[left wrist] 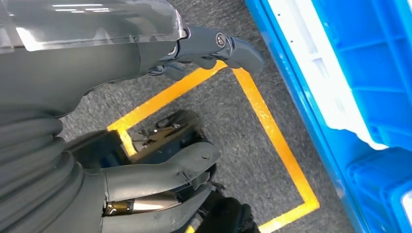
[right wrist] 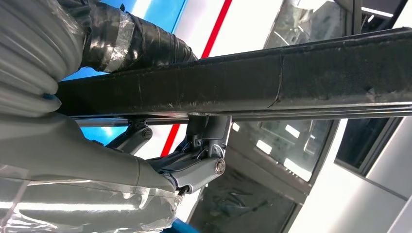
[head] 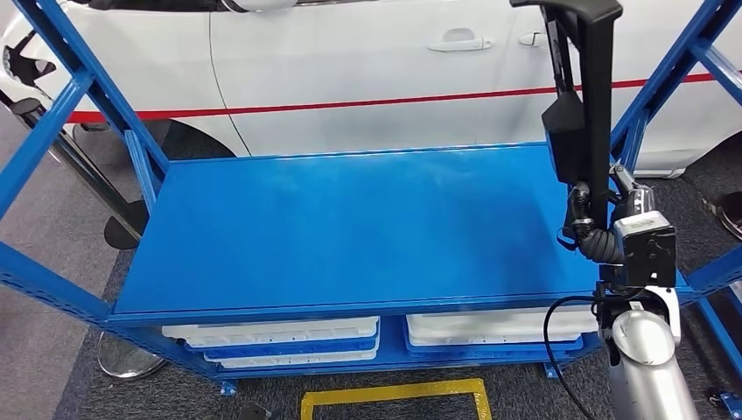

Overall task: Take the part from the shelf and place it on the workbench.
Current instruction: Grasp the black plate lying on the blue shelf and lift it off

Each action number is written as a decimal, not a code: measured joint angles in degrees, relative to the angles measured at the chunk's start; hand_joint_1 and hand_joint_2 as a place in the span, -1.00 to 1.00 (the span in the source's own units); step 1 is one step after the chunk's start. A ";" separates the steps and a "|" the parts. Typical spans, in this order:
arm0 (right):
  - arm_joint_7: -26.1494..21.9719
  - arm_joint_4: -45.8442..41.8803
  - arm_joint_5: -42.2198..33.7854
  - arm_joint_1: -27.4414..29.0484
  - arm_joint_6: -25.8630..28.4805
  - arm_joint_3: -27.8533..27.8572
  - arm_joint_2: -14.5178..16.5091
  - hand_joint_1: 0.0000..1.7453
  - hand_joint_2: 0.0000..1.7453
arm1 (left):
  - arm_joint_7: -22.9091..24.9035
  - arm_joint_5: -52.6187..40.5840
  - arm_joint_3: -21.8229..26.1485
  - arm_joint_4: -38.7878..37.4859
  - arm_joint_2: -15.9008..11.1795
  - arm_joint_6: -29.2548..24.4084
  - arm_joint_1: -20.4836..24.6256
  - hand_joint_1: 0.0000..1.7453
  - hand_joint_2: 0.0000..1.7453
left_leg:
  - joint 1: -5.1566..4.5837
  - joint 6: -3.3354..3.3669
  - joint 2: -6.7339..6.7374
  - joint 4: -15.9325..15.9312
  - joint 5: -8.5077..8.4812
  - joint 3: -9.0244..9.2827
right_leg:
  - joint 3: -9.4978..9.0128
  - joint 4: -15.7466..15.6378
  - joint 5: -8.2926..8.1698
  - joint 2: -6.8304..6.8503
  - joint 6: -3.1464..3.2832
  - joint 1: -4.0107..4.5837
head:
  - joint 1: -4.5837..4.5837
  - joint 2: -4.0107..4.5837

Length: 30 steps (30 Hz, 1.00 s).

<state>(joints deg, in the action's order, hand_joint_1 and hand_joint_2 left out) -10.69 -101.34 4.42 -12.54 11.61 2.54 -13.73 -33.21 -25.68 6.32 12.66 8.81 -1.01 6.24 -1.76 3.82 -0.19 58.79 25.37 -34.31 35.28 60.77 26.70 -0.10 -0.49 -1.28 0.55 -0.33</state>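
A long black part (head: 598,96) is held upright at its lower end by the right hand (head: 612,206), above the blue shelf (head: 350,227). It is judged stiff and top-heavy. The left hand (left wrist: 160,145) hangs spread, holding nothing.

A white car (head: 367,70) with a red stripe (head: 350,103) along its side stands behind the rack, its door handle (head: 459,40) in view and a dark wheel arch at the left. On the grey carpeted floor (head: 52,262), yellow tape (head: 394,395) marks out a rectangle (its corner also shows from the left wrist (left wrist: 272,141)). A round metal base (head: 127,357) sits at the left, and white trays (head: 280,337) lie stacked low down.
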 joint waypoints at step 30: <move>-0.01 0.04 4.37 -0.78 0.62 -1.38 1.44 1.00 1.00 | 2.54 -1.46 0.98 0.00 -0.09 -1.37 0.01 -1.00 1.00 | 0.39 -0.87 -0.12 0.68 -0.28 -1.09 | -0.51 -0.06 0.65 -0.05 0.34 -0.21 | 0.03 0.00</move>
<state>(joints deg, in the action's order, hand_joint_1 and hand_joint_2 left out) -10.69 -101.30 8.80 -13.32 12.23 1.16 -12.30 -30.67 -27.15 7.29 12.66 8.72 -2.38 6.25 -1.37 2.95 -0.31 59.48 25.09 -35.40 34.77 60.71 27.35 -0.15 -0.15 -1.48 0.57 -0.33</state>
